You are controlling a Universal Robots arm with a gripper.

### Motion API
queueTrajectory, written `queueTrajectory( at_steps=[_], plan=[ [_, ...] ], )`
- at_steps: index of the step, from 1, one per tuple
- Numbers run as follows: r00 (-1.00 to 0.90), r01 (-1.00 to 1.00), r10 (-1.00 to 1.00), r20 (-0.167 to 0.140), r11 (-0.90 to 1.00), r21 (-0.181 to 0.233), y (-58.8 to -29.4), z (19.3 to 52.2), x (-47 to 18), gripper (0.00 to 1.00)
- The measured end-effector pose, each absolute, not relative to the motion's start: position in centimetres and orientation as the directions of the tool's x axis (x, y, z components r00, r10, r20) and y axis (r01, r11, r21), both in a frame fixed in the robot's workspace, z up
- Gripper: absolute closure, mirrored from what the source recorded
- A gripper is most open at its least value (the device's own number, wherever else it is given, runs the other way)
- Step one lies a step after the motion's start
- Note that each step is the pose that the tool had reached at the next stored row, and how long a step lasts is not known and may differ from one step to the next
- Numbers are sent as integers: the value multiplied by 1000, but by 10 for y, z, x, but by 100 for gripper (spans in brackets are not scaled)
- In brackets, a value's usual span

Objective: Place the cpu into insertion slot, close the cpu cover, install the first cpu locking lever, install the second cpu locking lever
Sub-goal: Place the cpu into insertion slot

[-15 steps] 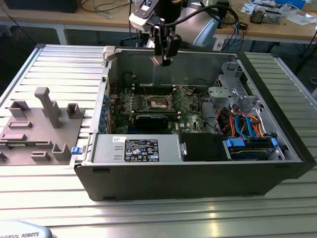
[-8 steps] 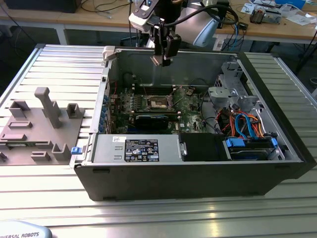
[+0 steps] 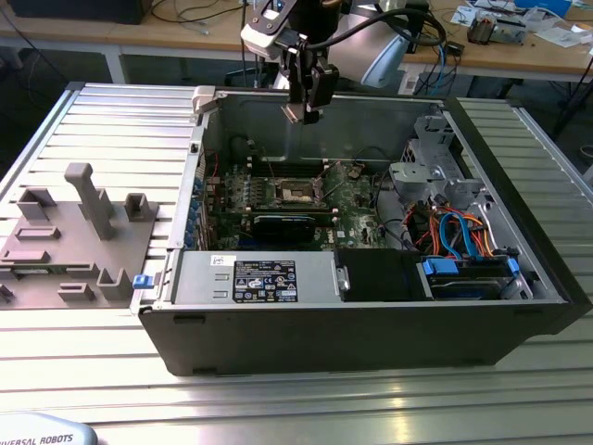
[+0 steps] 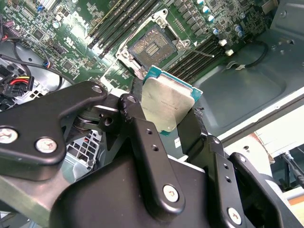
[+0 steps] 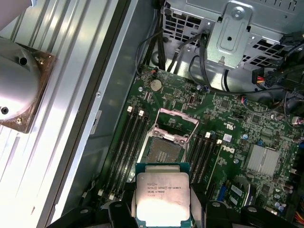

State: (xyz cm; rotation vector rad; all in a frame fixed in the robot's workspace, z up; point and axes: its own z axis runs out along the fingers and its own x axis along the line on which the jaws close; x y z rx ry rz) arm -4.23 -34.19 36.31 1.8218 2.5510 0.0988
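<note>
Ribbed aluminium table (image 3: 296,389) carries an open black computer case (image 3: 371,334). Cluttered wooden tables (image 3: 185,37) stand behind at twelve o'clock, and a grey moulded fixture tray (image 3: 74,241) lies at the case's nine o'clock in the exterior view. The black pincer (image 3: 304,109) hangs pointing down over the case, clenched on the edges of the thin square silvery cpu (image 4: 168,102). The chip is held in the air, apart from the dark square insertion slot (image 5: 164,153) in the green circuit board (image 3: 357,222). Fine print marks the chip's metal face.

Silvery cpu (image 4: 168,100) edged teal, green circuit board (image 5: 240,142), black claw (image 4: 164,111), grey ribbed table (image 3: 278,389)
</note>
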Motion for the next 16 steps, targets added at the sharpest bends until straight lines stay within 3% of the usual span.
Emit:
queueTrajectory(
  at_steps=[16],
  plan=[
    [-314, 949, 949, 32, 312, 54, -342, 363, -42, 46]
  ],
)
